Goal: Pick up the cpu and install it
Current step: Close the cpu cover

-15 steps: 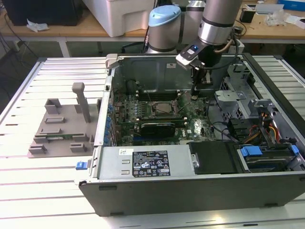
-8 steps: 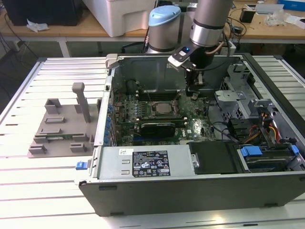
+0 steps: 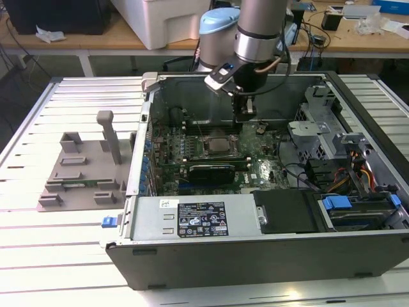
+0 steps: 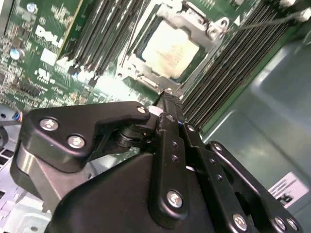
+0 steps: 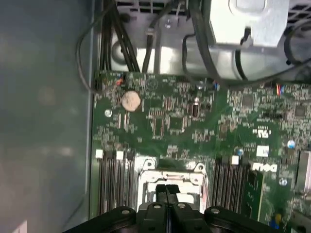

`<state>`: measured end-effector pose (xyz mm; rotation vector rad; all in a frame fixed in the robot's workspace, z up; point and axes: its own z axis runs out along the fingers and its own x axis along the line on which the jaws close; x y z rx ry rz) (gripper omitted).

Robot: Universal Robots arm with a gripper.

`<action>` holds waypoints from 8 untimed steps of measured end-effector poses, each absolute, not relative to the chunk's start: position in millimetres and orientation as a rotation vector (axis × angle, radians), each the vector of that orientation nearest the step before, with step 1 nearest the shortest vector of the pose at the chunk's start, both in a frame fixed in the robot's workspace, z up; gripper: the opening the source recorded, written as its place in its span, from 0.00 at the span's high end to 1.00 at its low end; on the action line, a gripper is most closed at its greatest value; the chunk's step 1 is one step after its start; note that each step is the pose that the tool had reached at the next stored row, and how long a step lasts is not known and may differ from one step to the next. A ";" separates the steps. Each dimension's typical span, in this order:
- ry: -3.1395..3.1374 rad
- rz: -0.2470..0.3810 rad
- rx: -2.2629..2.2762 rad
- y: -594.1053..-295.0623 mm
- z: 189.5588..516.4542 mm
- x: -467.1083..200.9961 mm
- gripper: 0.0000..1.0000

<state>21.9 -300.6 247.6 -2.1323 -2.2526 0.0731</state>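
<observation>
The cpu (image 4: pixel 170 48) is a small pale square chip lying flat inside the metal socket frame (image 4: pixel 214 26) on the green motherboard (image 3: pixel 255 169). In the exterior view the cpu (image 3: pixel 220 144) lies in the middle of the open computer case. My gripper (image 3: pixel 245 115) hangs above the board, just beyond the socket towards the case's back wall. Its black fingers (image 5: pixel 166 191) are pressed together with nothing between them, their tips short of the cpu (image 5: pixel 187 197). In the second wrist view the gripper (image 4: pixel 166 98) points at the socket's near edge.
Memory slots (image 5: pixel 109 184) flank the socket on both sides. Black cables (image 5: pixel 121 43) and a coin battery (image 5: pixel 130 100) lie beyond it. A power supply (image 3: pixel 204 217) lines the case's front; drive bays (image 3: pixel 358 173) fill the exterior view's right. A grey fixture (image 3: pixel 83 173) sits outside at its left.
</observation>
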 end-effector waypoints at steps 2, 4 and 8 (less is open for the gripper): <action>-2.253 0.072 -2.133 -300.5 244.9 7.4 0.89; -2.253 0.072 -2.133 -300.6 236.7 -13.5 0.89; -2.253 0.073 -2.133 -303.7 223.5 -36.8 0.89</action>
